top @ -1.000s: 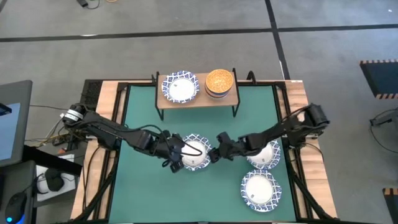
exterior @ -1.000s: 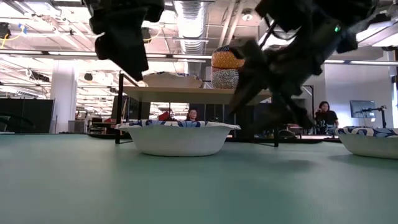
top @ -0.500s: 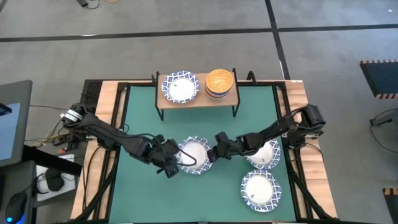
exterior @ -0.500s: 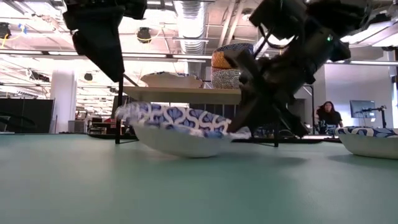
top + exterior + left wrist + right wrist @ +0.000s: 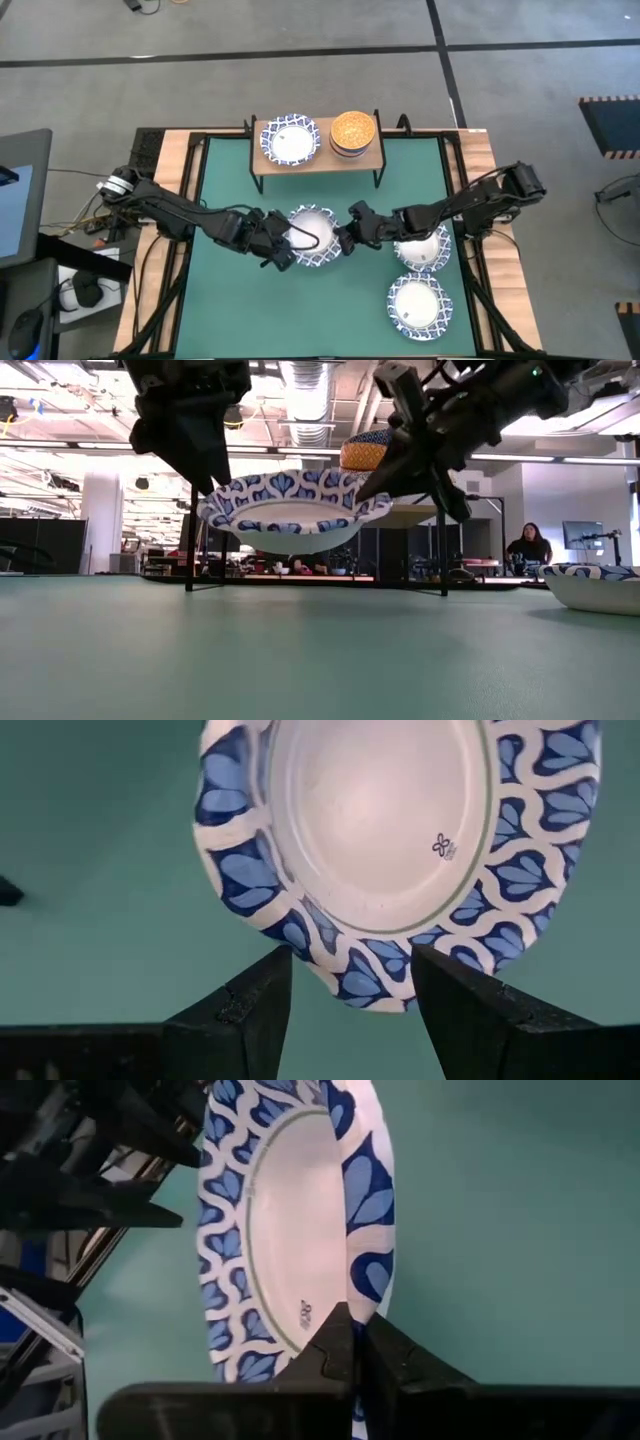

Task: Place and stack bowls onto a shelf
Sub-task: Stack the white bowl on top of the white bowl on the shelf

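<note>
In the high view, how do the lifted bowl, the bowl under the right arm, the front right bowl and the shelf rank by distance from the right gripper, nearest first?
1. Lifted bowl, held at its rim by the right gripper.
2. Bowl under the right arm, to the right.
3 and 4. Front right bowl and shelf at the back: too close to call.

Blue-rimmed bowl (image 5: 293, 512) lifted off table, shelf (image 5: 316, 158) behind

Bright, even light comes from ceiling strip lamps (image 5: 310, 390) that glare white in the low view. Arms there show as dark silhouettes. The green table (image 5: 230, 300) carries soft, faint shadows. Wrist views look sharp.
</note>
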`<action>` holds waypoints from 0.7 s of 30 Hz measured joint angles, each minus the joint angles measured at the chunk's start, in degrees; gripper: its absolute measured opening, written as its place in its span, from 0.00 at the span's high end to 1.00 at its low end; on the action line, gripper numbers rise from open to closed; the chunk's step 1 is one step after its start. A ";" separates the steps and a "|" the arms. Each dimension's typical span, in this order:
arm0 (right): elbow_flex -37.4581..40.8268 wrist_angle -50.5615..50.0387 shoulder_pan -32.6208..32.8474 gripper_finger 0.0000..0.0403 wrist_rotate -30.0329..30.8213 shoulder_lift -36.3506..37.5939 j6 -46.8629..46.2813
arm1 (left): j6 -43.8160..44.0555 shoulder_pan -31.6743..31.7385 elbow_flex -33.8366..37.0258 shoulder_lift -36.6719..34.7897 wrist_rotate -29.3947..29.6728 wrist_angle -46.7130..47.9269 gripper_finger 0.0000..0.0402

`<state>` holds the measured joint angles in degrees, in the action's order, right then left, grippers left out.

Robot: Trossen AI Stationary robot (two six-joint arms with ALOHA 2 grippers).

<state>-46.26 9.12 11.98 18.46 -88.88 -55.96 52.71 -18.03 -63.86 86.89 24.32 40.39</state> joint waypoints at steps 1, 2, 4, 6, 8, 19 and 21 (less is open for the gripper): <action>0.00 -0.33 0.03 0.94 0.38 0.35 0.14 | 0.68 0.07 0.00 -0.14 0.00 -0.09 0.53; 0.00 -1.02 0.05 0.93 1.09 0.81 -0.04 | 1.30 0.07 0.00 -0.41 0.00 -0.10 0.53; 0.00 -2.62 0.06 0.93 2.27 1.70 -1.23 | 2.15 0.07 0.00 -1.35 0.37 -0.54 0.53; -0.02 -3.14 0.03 0.94 2.83 2.14 -1.41 | 2.81 0.05 0.00 -2.73 1.80 -0.13 0.53; -0.04 -3.12 0.05 0.95 2.84 2.14 -1.43 | 2.90 0.05 0.00 -4.13 4.09 0.00 0.53; -0.07 0.43 0.40 0.94 1.34 2.06 0.40 | -3.50 2.60 -0.04 -7.87 6.81 0.00 0.53; -0.07 2.55 0.40 0.94 1.18 2.06 0.99 | -4.74 3.32 -0.04 -7.79 4.63 -0.13 0.55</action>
<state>-46.33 11.67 12.38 19.64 -86.83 -54.96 47.97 -14.71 -63.90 79.10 28.94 40.26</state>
